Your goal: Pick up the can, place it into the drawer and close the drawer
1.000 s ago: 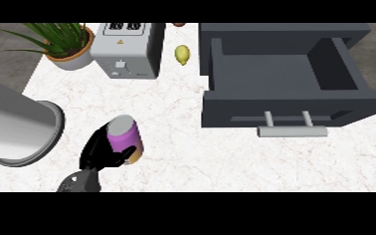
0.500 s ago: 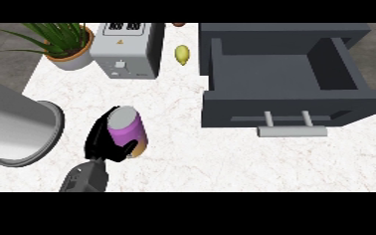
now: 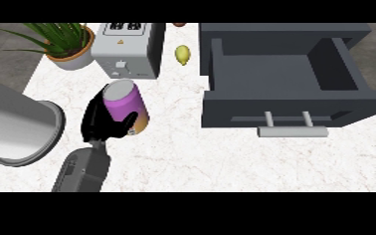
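So the robot's black left hand (image 3: 103, 122) is curling round the purple cylindrical can with the tan end (image 3: 126, 104) — fingers wrapping one side, thumb crossing the front. The can is tilting a bit over the white marbled counter (image 3: 220, 154), just below the silver two-slot toaster (image 3: 129, 50) and well left of the dark grey open drawer (image 3: 279, 74). Can't tell whether it's touching the counter. The drawer is standing pulled out, its pale bar handle (image 3: 292, 129) facing the lower edge. A small yellow-green lemon-shaped fruit (image 3: 182, 55) is lying between toaster and drawer — and a spiky green plant in a terracotta pot (image 3: 66, 42) is sitting upper left, a big grey round container (image 3: 26, 129) at the left edge.
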